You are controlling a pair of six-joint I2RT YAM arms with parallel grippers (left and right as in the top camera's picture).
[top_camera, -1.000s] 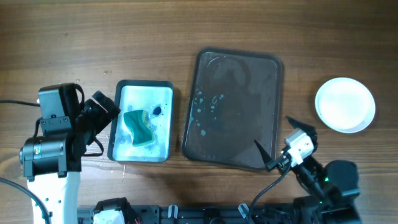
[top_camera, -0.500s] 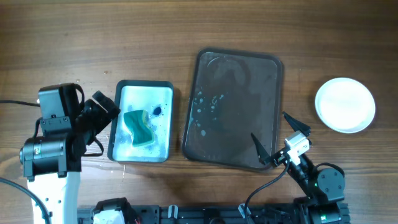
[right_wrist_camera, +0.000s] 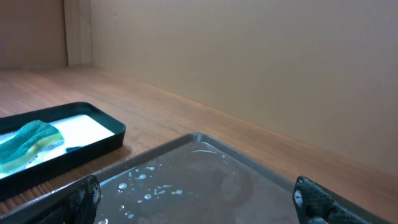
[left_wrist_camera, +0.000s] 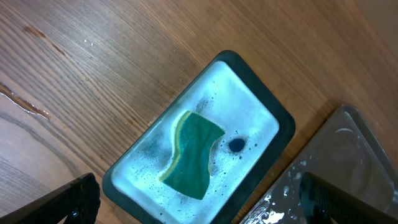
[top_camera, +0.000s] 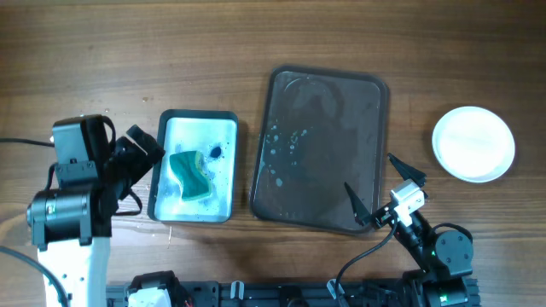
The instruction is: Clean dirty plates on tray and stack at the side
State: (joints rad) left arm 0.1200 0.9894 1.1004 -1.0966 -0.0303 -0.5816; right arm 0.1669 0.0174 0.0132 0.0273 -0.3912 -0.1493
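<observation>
In the overhead view the dark tray lies just right of the middle of the wooden table, with no plate on it and only scattered water drops along its left part. The plates sit at the right edge of the frame, well apart from the tray, plain white on top; whether this is one plate or a stack cannot be told from above. Just beside the tray on its left is a smaller black-rimmed tray with a pale wet inside, holding a green sponge with a yellow edge and a small blue blob next to it. The left gripper hangs at the left rim of the small tray, its jaws spread wide and holding nothing; its wrist camera looks straight down on the sponge. The right gripper is at the lower right corner of the dark tray, pointing across it towards the upper left, jaws also wide apart and empty.
</observation>
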